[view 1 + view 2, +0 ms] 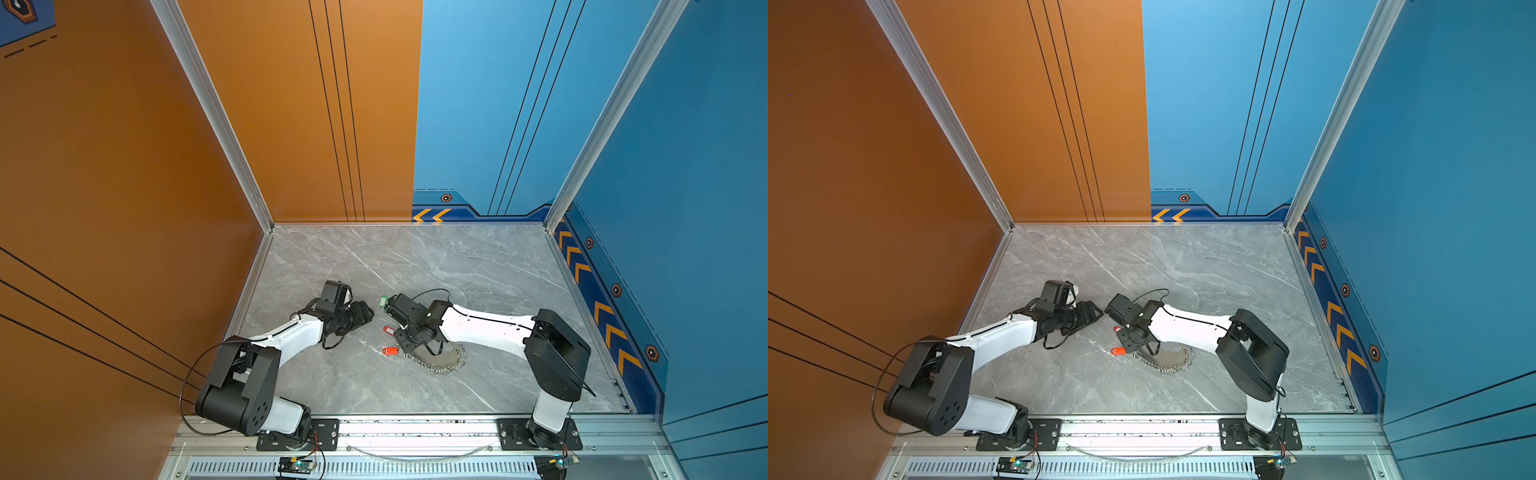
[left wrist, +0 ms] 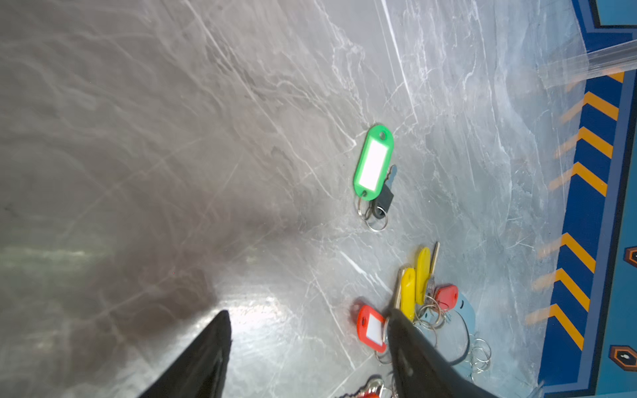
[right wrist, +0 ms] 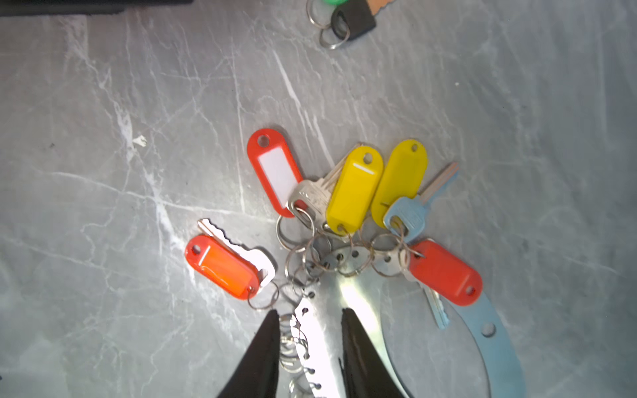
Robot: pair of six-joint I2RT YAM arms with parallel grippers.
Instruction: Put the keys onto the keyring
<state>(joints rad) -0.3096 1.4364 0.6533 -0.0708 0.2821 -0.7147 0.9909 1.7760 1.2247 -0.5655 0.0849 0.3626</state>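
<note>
Since each wrist camera looks down its own fingers, I read the tools there first.

Left gripper (image 2: 309, 312): fingers spread wide, nothing between them but marble table (image 2: 172, 138) and some tagged keys lying beside the right finger. In a top view it sits low near the table's middle (image 1: 365, 316), pointing toward the right arm.

Right gripper (image 3: 309, 312): fingers parted and aimed down at the keyring (image 3: 348, 289), whose ring-lined rim lies in the gap. The fingers are not closed on it. I cannot tell whether either fingertip touches the metal.

Keyring: a flat, curved metal plate (crescent-shaped, shiny under the lamp) with holes along one edge that carry small wire rings. In a top view it lies flat (image 1: 446, 358) in the near half of the table, about midway between the left and right edges, one end hidden under the right wrist.

Keys, from the right wrist view:
- The red-tagged key with a white label (image 3: 275, 172), two yellow-tagged keys (image 3: 355, 189) and a plain red-tagged key (image 3: 444, 272) fan out from the plate's end. Their rings crowd its holes and several look threaded through.
- The orange-tagged key (image 3: 222, 265) lies just beside that end, its ring near one right fingertip. I cannot tell whether it is linked.
- The green-tagged key (image 2: 373, 163), with a black head and its own rings, lies alone on the marble, well apart from the keyring. In a top view it sits between the two grippers (image 1: 383, 300).
</note>
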